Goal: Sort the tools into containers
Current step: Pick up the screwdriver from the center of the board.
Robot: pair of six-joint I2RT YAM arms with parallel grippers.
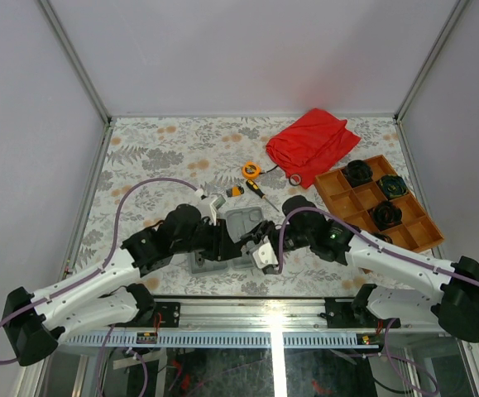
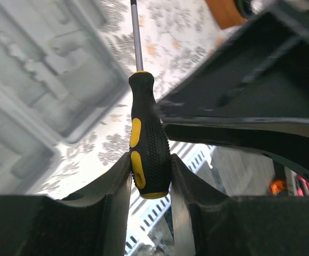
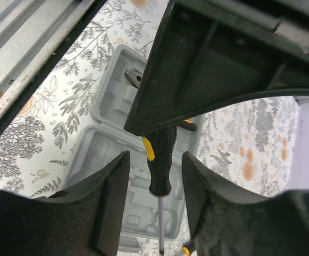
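A black-and-yellow screwdriver [image 2: 149, 154] sits clamped by its handle in my left gripper [image 2: 150, 181], shaft pointing away. In the right wrist view the same screwdriver [image 3: 162, 160] hangs between the fingers of my right gripper [image 3: 155, 176], which stands open with a gap on each side of the handle. Both grippers meet above the grey case of containers [image 1: 243, 222], left gripper [image 1: 237, 246] beside right gripper [image 1: 257, 241]. A plier tip [image 3: 133, 77] shows in the left container. A tape measure [image 1: 251, 170], a second screwdriver [image 1: 256, 189] and a small orange-black piece [image 1: 233, 192] lie beyond the case.
A red cloth [image 1: 312, 142] lies at the back right. An orange-brown divided tray [image 1: 377, 201] with black round parts stands to the right. The table's near rail [image 1: 247, 310] runs just in front of the grippers.
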